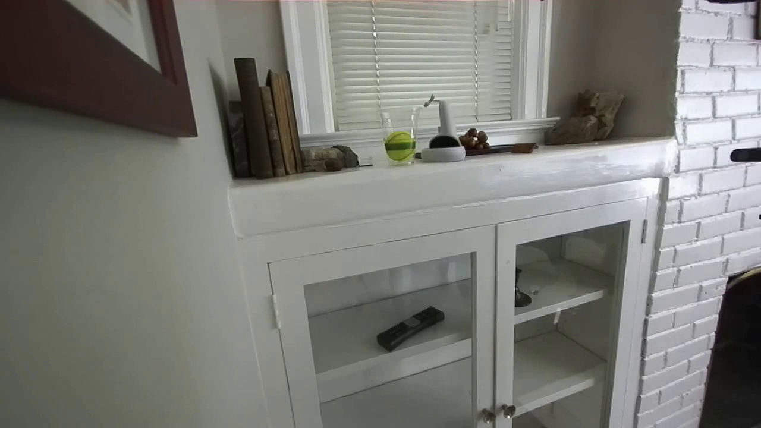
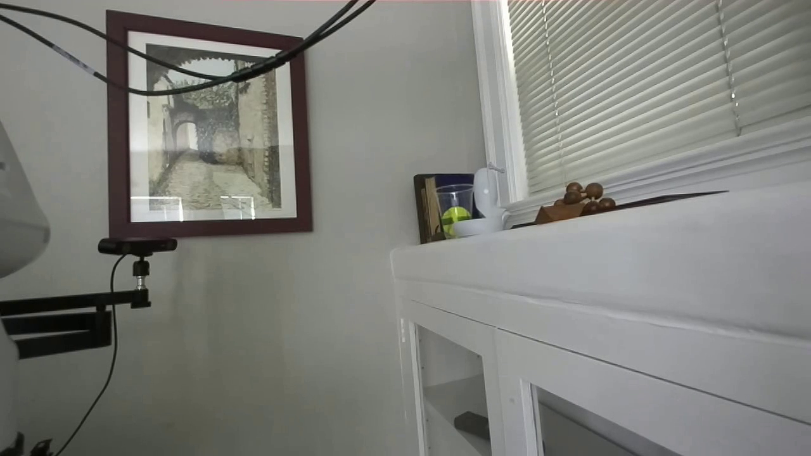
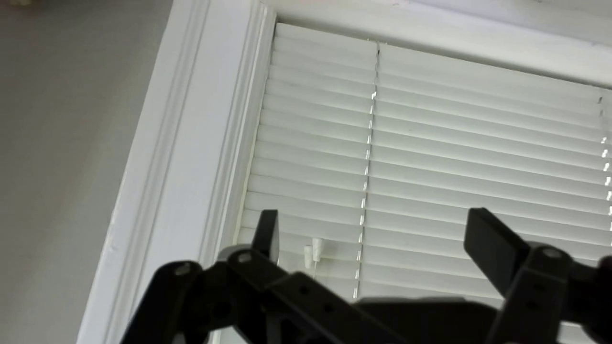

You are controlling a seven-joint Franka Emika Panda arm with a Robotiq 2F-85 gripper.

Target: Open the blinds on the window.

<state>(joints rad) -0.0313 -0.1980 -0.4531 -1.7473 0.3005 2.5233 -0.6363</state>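
Note:
The white slatted blinds [image 1: 422, 65] hang lowered with their slats tilted shut; they also show in an exterior view [image 2: 633, 82] and the wrist view [image 3: 459, 157]. The white window frame [image 1: 306, 65] surrounds them, and its side shows in the wrist view [image 3: 201, 119]. The glass is hidden behind the slats. Two small white cord tassels [image 3: 315, 251] hang before the slats; the wrist picture appears upside down. My gripper [image 3: 375, 234] is open and empty in front of the blinds, the tassels between its fingers in the picture, nearer one finger. Contact is not visible. The gripper is outside both exterior views.
On the white ledge [image 1: 523, 169] stand books [image 1: 267, 125], a clear cup with a yellow-green ball [image 1: 400, 145], a white device [image 1: 445, 139], wooden beads [image 1: 474, 139] and rocks [image 1: 588, 119]. Glass-door cabinets [image 1: 484, 333] are below. A framed picture [image 2: 212, 139] and cables [image 2: 272, 62] show too.

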